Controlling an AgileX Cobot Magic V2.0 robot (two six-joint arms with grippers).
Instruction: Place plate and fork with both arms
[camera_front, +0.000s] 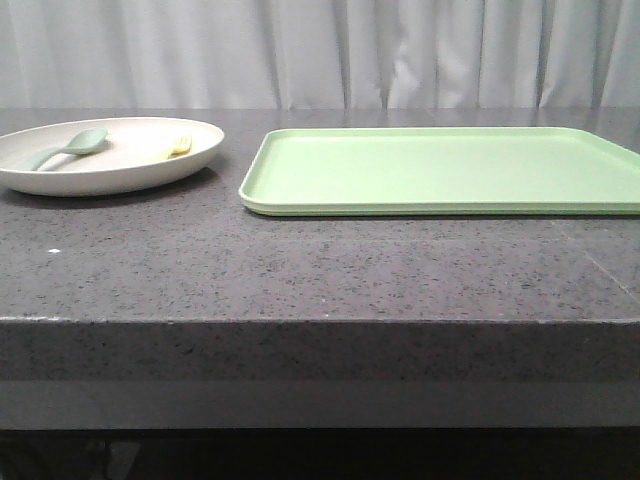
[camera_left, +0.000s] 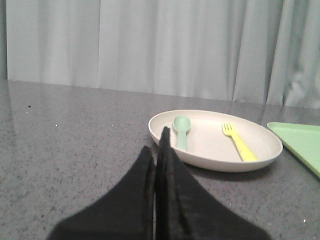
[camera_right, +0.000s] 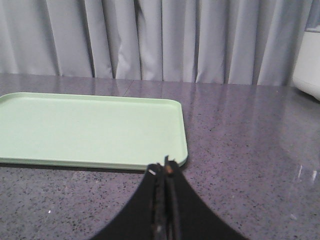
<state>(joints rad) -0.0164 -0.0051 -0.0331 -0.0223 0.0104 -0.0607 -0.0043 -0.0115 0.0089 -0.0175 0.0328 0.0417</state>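
The cream plate (camera_front: 130, 165) sits on the grey table at the far left; it also shows in the left wrist view (camera_left: 260, 150). The pale-yellow fork (camera_front: 178, 146) lies in it, seen clearly in the left wrist view (camera_left: 239, 143), beside a teal spoon (camera_front: 70, 147). My left gripper (camera_left: 159, 147) is shut and empty, held level above table height, well back from the plate. My right gripper (camera_right: 163, 169) is shut and empty, held level above table height, well back from the green tray's near right corner. Neither gripper shows in the front view.
The flat light-green tray (camera_front: 440, 170) lies right of the plate, also in the right wrist view (camera_right: 90, 130). A white object (camera_right: 307, 65) stands at the far right. Grey curtains hang behind. The table's front edge (camera_front: 320, 322) is near the camera.
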